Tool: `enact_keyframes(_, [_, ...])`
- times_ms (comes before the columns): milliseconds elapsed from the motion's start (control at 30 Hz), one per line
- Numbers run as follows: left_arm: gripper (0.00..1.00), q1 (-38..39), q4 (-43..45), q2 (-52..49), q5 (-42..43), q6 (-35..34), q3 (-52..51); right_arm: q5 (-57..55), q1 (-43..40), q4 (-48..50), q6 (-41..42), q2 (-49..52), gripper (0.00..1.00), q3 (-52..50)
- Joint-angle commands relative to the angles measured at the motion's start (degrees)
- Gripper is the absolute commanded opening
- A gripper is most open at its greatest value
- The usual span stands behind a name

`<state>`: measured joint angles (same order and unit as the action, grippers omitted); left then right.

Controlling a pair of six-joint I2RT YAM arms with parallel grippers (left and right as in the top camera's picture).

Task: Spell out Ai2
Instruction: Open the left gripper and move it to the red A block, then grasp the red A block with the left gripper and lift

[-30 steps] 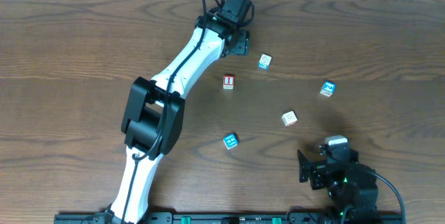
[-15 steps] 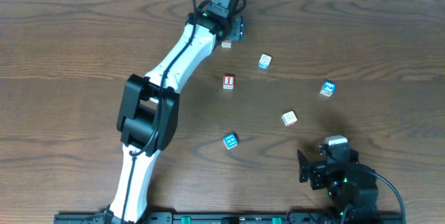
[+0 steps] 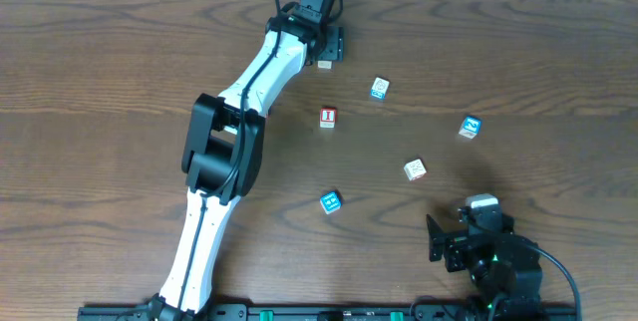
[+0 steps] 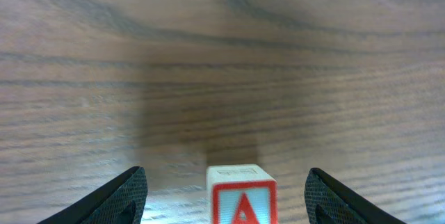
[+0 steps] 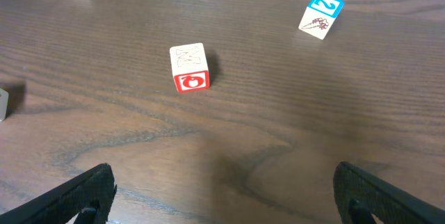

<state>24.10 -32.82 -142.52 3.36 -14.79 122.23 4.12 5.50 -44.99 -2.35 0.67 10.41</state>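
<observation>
My left gripper [image 3: 326,54] is open at the far middle of the table, over a white block with a red letter A [image 4: 241,196] that stands between the two fingers [image 4: 226,197] without touching them; overhead only its edge [image 3: 325,63] shows. A red I block [image 3: 327,117] lies below it. A blue 2 block [image 3: 470,127] lies at the right and shows in the right wrist view [image 5: 321,14]. My right gripper [image 3: 451,240] is open and empty near the front right [image 5: 224,196].
Other blocks lie loose on the wooden table: a blue-and-white one [image 3: 379,88], a white-and-red one [image 3: 415,169] seen also in the right wrist view [image 5: 189,67], and a blue one [image 3: 330,201]. The table's far edge runs just behind the left gripper.
My left arm has swung up and to the left, toward the far edge, uncovering a block near its fingers. The right arm has not moved.
</observation>
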Motion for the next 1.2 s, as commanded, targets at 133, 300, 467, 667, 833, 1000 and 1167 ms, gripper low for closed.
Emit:
enact_keyframes(133, [0.74,1.25,-0.96,-0.63,0.5,0.07,1.66,0.24,-0.33,0.04,-0.04,-0.35,0.99,-0.52])
enact_keyframes(300, [0.74,1.73,-2.86,-0.66,-2.62,0.96,1.64,0.24,-0.33,0.02,-0.04,-0.35,0.99,-0.52])
enact_keyframes(467, [0.74,1.88,-3.08,-0.74,-3.58,1.05,0.9,0.24,-0.33,0.04,-0.04,-0.35,0.99,-0.52])
enact_keyframes(667, [0.7,1.92,-2.8,-1.51,-3.5,0.35,0.85,0.24,-0.33,0.04,-0.04,-0.35,0.99,-0.52])
enact_keyframes(833, [0.64,2.29,-2.8,-2.14,-3.3,-0.28,0.87,0.24,-0.33,0.02,-0.04,-0.35,0.99,-0.52])
enact_keyframes(1000, [0.6,2.51,-2.95,-2.27,-3.13,-0.5,0.87,0.24,-0.33,0.02,-0.04,-0.35,0.99,-0.52])
enact_keyframes(1167, [0.55,2.54,-2.95,-2.29,-3.15,-0.5,0.87,0.24,-0.33,0.04,-0.04,-0.35,0.99,-0.52])
